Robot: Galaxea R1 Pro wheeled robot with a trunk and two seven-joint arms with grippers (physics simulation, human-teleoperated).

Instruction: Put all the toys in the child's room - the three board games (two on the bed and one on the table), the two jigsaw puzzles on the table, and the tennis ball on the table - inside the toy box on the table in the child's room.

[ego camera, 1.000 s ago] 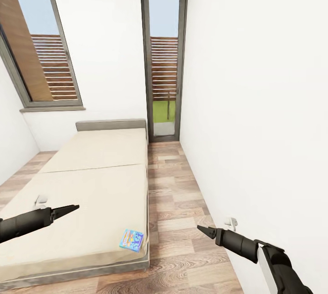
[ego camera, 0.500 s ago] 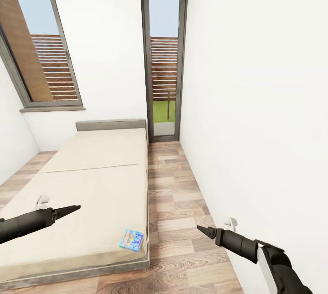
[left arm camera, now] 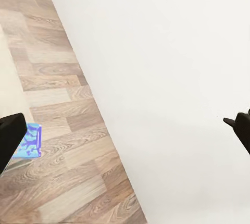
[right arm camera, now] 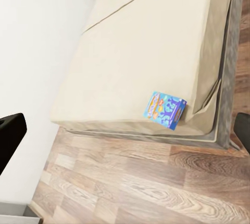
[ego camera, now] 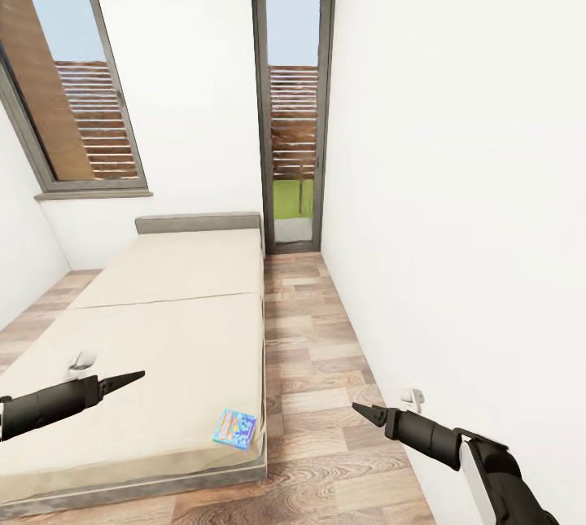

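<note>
Lying flat at the bed's near corner: one board game. Left gripper, right gripper: both empty, spread undeterminable.

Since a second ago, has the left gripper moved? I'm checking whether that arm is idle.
Yes. The left gripper has dropped slightly and edged right, towards the board game at the corner of the bed; both of those held position.
</note>
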